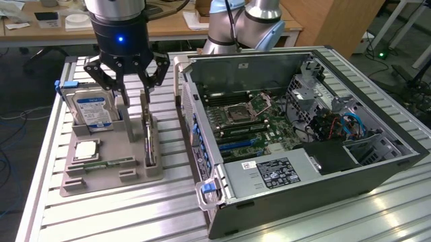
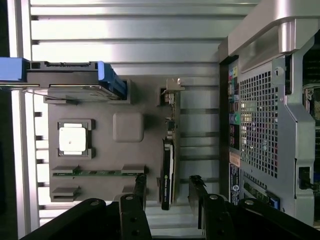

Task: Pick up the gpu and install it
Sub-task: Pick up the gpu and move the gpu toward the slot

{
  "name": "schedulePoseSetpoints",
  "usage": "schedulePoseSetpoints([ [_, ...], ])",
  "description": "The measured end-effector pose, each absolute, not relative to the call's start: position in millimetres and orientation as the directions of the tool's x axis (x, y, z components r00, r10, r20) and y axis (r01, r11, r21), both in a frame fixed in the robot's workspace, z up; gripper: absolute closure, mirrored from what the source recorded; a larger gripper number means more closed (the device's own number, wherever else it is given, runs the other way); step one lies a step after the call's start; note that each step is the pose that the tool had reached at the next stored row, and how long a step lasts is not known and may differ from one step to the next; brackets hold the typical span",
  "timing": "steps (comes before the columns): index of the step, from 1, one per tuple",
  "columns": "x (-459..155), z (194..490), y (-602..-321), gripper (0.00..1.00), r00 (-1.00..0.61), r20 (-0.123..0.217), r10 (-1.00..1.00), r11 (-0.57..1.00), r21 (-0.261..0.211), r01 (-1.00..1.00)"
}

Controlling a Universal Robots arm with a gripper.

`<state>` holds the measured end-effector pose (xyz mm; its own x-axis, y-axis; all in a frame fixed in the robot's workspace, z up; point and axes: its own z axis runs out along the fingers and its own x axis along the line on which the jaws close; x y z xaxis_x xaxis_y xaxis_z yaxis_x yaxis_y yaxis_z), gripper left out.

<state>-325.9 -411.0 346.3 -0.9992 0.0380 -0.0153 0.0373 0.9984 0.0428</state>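
Note:
The gpu (image 1: 149, 136) stands on its long edge in a slot of the grey parts holder (image 1: 101, 182), to the exterior view's left of the open computer case (image 1: 323, 196). It is a thin dark card with a pale metal bracket (image 2: 172, 87) at one end. My gripper (image 1: 132, 97) hangs just over the holder with its fingers spread wide. In the wrist view the gpu (image 2: 168, 160) runs between the two black fingertips (image 2: 140, 186), and the gripper (image 2: 168, 191) straddles one end of it without touching. Nothing is held.
The holder also carries a silver hard drive (image 1: 94, 110) with a blue-white label, a square processor (image 1: 86, 150) and a narrow green memory strip (image 1: 109, 164). The motherboard (image 1: 253, 126) lies exposed inside the case. A second robot arm (image 1: 246, 22) stands behind the case.

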Motion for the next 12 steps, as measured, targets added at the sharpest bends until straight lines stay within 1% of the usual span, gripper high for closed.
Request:
schedulePoseSetpoints([
  [12,-325.9,334.3,-411.0,0.53,-0.999,-0.015,0.038,0.998,0.043,0.037],
])
